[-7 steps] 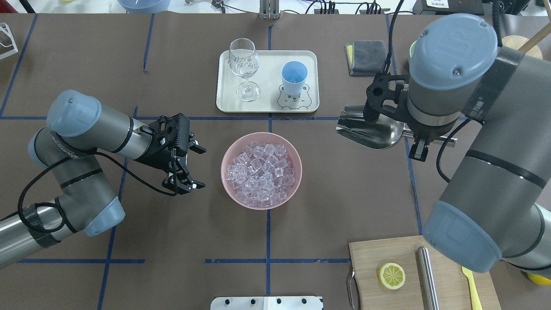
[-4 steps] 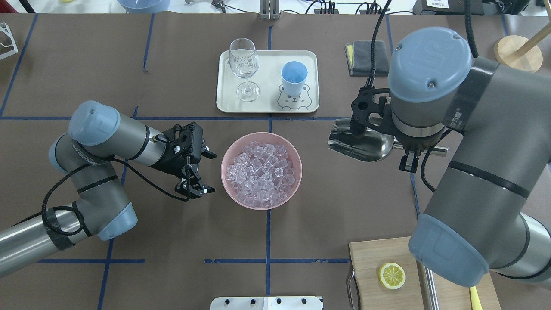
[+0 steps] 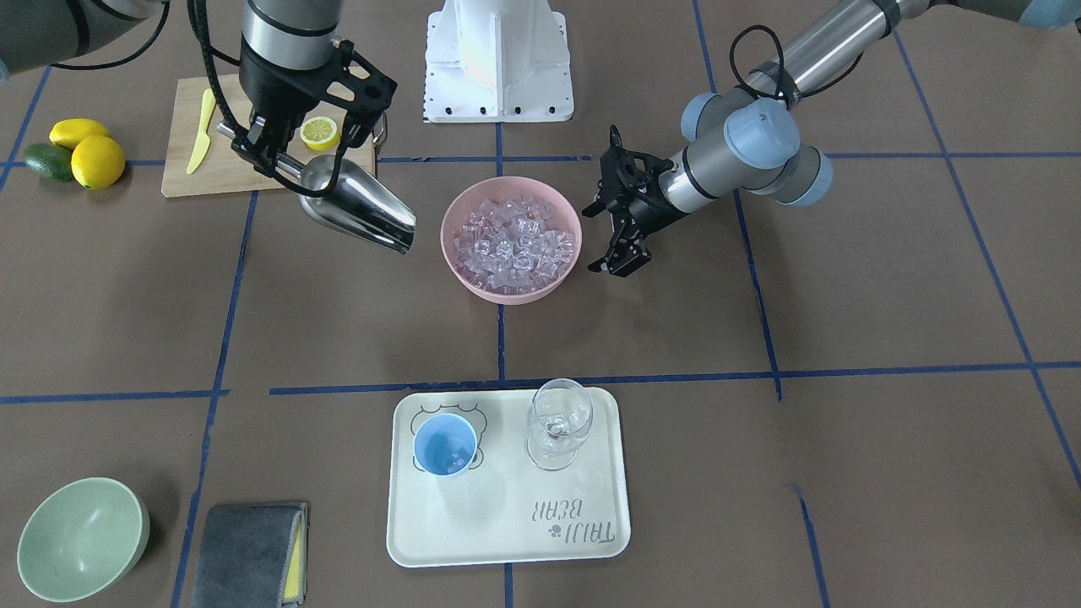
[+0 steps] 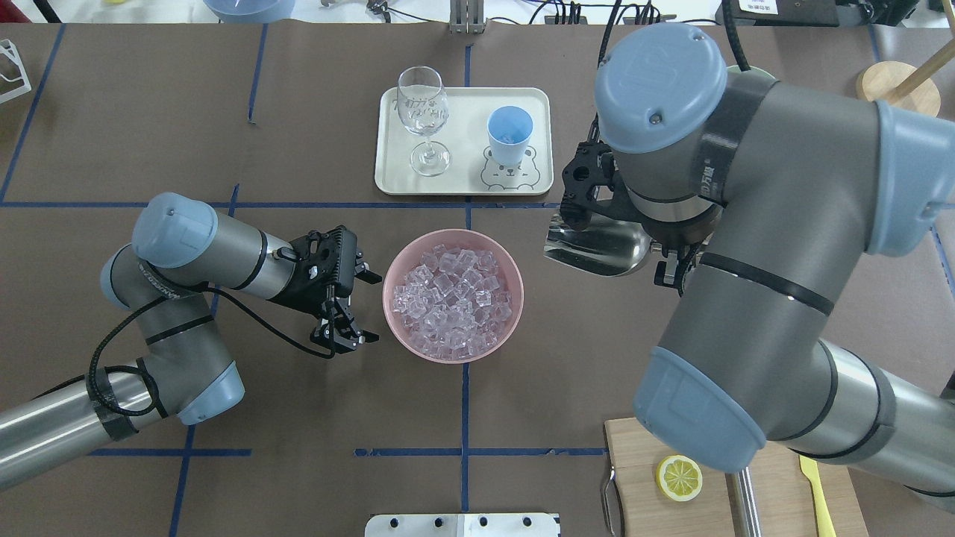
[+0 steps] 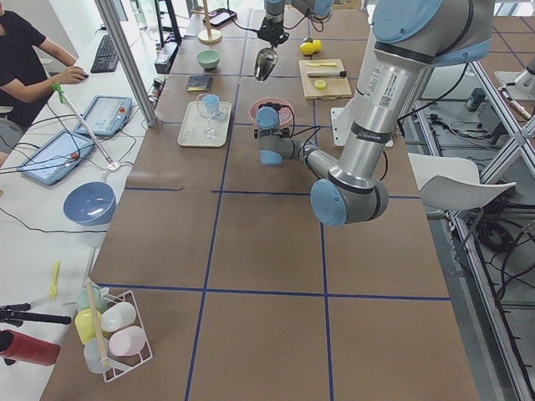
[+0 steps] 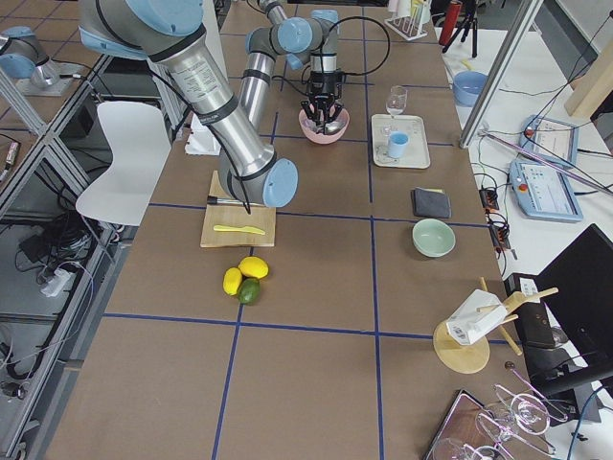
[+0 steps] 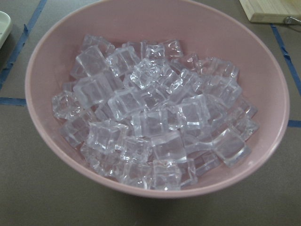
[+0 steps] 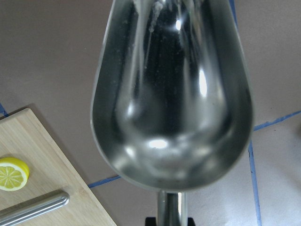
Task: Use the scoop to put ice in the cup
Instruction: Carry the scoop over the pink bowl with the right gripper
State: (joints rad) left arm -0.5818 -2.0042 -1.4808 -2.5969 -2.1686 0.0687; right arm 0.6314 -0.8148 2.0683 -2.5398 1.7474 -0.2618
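Right gripper (image 3: 268, 156) clamps empty scoop (image 3: 361, 208) beside pink bowl (image 3: 512, 295) of ice (image 3: 512, 236); left gripper (image 3: 605, 238) spread wide opposite.

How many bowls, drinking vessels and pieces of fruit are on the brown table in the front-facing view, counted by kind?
Bowls: 2, the pink bowl and the green bowl.
Drinking vessels: 2, the cup and the wine glass.
Fruit: 4, a lemon, a second lemon, a lemon half and an avocado.
Total: 8.
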